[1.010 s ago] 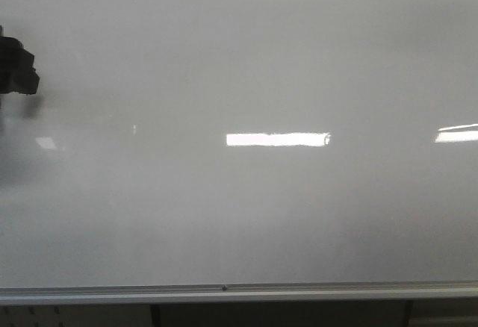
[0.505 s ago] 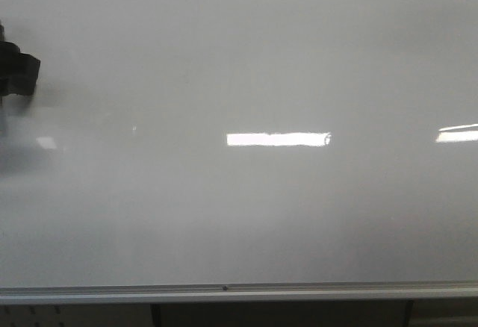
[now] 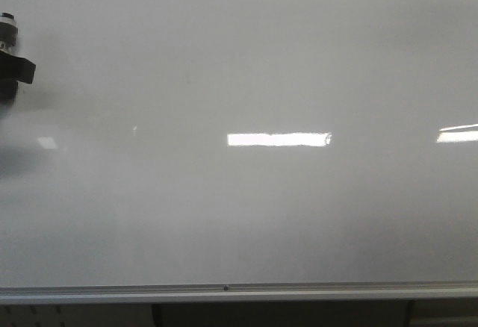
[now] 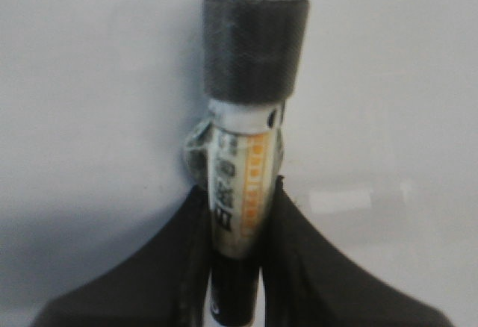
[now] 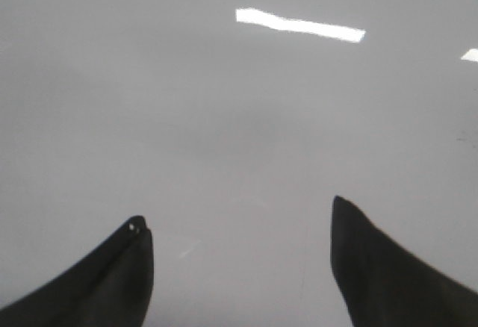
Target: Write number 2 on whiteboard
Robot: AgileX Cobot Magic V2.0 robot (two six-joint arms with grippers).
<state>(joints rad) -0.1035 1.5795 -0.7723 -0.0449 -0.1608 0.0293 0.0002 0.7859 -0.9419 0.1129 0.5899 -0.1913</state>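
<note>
The whiteboard (image 3: 246,207) is a large glossy white-grey surface that fills the front view, and it lies under both wrist views (image 4: 89,103) (image 5: 239,140). No number 2 or other mark shows on it. My left gripper (image 4: 239,192) is shut on a marker (image 4: 243,185) with a white labelled barrel and a dark band; its tip is out of view. In the front view part of the dark left gripper and of the marker shows at the left edge. My right gripper (image 5: 239,226) is open and empty over bare board.
A thin silver frame edge (image 3: 224,292) runs along the near side of the board. Bright rectangular light reflections (image 3: 278,139) lie on the board at the middle and at the right edge.
The dark left arm at the front view's left edge has drawn further out of frame to the left and slightly up. The board shows no new mark.
</note>
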